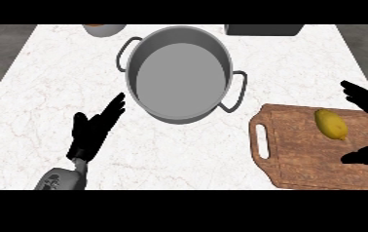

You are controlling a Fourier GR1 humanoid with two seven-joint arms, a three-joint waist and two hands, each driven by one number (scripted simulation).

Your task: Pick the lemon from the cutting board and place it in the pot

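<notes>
lemon [330, 124] lies on the wooden cutting board [295, 153] at the right of the counter [43, 80], toward the board's far right corner, untouched. the right hand [355, 95] shows only as black fingers at the view's right edge, some above the lemon and another part [356, 156] below it, so the hand seems to bracket the fruit without closing on it. the fingers look spread and straight, holding nothing. the left hand [93, 128] rests open on the counter at the lower left, fingers stretched toward the pot [179, 72], well apart from it.

the pot stands in the middle of the counter, grey, 2 handles, nothing inside, just beside the board's far left corner but not touching it. a bowl [104, 29] and a dark box-like thing [262, 29] sit cut off at the far edge.

the pick looks not yet made. risks, as i judge them: the lemon is rounded and could roll off toward the board's edge if the fingers close off centre or nudge it first. much of the right hand is out of view, so its true alignment cannot be checked. on the carry, the near handle [236, 92] and tall rim sit in the path; a low pass could clip them and shift the pot.
</notes>
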